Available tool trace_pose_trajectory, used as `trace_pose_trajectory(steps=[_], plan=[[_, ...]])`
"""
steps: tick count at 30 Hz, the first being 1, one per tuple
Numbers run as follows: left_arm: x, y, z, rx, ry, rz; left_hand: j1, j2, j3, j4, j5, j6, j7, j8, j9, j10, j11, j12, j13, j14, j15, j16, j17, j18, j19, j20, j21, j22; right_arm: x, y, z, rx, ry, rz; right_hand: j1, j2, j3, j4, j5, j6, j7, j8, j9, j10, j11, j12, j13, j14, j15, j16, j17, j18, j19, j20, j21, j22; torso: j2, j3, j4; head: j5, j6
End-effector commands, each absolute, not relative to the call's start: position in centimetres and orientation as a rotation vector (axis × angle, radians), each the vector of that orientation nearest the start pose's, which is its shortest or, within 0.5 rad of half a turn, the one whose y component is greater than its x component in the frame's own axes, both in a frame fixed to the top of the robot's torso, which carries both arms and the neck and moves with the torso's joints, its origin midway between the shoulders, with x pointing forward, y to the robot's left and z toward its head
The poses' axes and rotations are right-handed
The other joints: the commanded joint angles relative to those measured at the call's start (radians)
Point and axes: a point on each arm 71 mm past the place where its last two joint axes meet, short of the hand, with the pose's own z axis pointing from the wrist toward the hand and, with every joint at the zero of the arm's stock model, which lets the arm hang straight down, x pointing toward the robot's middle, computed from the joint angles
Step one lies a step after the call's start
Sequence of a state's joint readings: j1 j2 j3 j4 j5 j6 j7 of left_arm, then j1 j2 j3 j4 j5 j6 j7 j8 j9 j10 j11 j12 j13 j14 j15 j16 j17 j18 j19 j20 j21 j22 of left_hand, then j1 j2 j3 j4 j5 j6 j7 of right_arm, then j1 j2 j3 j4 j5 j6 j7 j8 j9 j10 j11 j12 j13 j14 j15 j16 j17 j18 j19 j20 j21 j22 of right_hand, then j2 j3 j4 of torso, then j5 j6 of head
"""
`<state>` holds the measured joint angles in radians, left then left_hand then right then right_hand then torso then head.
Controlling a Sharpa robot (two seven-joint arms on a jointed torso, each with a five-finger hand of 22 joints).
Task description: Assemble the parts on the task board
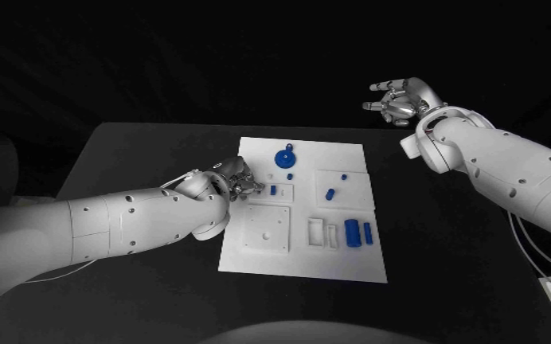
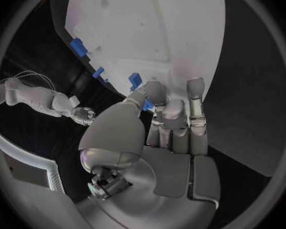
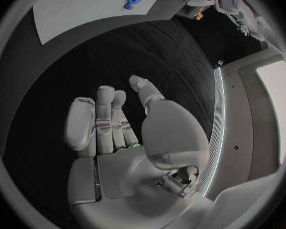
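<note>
Task board point(image 1: 345, 256), a white plate, lies in the middle of the black table point(image 1: 138, 153) in the head view, slightly below the frame's centre. Small blue parts sit on it: a round blue part point(image 1: 285, 157) near the board's top edge, a small blue piece point(image 1: 330, 194) toward the middle right, and two upright blue blocks point(image 1: 358, 232) side by side at the lower right.

Coming in from the frame's left edge, the left hand point(image 1: 233, 179) rests at the board's left edge, about halfway down. In the left wrist view its fingers point(image 2: 173, 118) are drawn close together, and a small blue part point(image 2: 147, 104) lies just beyond the thumb and a fingertip on the white board.

At the upper right of the head view, the right hand point(image 1: 396, 101) hangs above the dark background, well apart from the board. In the right wrist view its fingers point(image 3: 106, 118) are loosely apart and a little curled, holding nothing.
</note>
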<state>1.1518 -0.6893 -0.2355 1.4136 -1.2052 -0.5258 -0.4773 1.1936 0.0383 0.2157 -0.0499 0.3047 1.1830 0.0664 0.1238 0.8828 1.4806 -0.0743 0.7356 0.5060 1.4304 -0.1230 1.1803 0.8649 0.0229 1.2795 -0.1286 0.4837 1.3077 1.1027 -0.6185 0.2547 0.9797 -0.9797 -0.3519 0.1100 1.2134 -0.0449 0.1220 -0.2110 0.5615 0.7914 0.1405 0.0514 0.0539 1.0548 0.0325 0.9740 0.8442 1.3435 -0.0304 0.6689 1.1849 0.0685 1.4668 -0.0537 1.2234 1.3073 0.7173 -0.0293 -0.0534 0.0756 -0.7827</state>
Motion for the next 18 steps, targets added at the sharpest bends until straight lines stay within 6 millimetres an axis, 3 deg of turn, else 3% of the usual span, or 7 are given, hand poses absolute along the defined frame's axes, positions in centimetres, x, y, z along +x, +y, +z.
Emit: trace_pose_trajectory(steps=[1, 18], plan=[[46.41, 18.91, -29.44, -0.329, 1.949, -0.364, 0.022, 0.016, 0.003, -0.013, 0.005, 0.122, -0.108, 0.004, 0.007, 0.031, -0.023, -0.003, 0.004, -0.002, -0.003, 0.005, 0.003, 0.006, 0.003, -0.001, -0.005, 0.02, 58.16, -26.8, -17.78, 0.524, 1.459, 0.813, -0.009, 0.001, 0.004, 0.0, 0.003, 0.007, 0.001, 0.003, 0.002, -0.002, -0.002, -0.001, 0.001, -0.005, -0.004, -0.003, -0.001, 0.005, 0.046, -0.001, -0.003, 0.167, 0.0, -0.0005, -0.0003, -0.002, -0.002], [46.34, 18.91, -29.52, -0.33, 1.961, -0.366, 0.018, 0.019, 0.005, -0.021, 0.009, 0.12, -0.109, 0.007, 0.016, 0.031, -0.024, -0.002, 0.009, -0.002, -0.003, 0.011, 0.01, 0.006, 0.002, -0.002, -0.003, 0.019, 58.13, -26.8, -17.89, 0.525, 1.461, 0.813, -0.009, 0.001, 0.004, 0.0, 0.003, 0.007, 0.001, 0.003, 0.002, -0.002, -0.002, -0.001, 0.001, -0.005, -0.004, -0.003, -0.001, 0.005, 0.046, -0.001, -0.003, 0.167, 0.0, -0.0002, -0.0001, -0.006, -0.006]])
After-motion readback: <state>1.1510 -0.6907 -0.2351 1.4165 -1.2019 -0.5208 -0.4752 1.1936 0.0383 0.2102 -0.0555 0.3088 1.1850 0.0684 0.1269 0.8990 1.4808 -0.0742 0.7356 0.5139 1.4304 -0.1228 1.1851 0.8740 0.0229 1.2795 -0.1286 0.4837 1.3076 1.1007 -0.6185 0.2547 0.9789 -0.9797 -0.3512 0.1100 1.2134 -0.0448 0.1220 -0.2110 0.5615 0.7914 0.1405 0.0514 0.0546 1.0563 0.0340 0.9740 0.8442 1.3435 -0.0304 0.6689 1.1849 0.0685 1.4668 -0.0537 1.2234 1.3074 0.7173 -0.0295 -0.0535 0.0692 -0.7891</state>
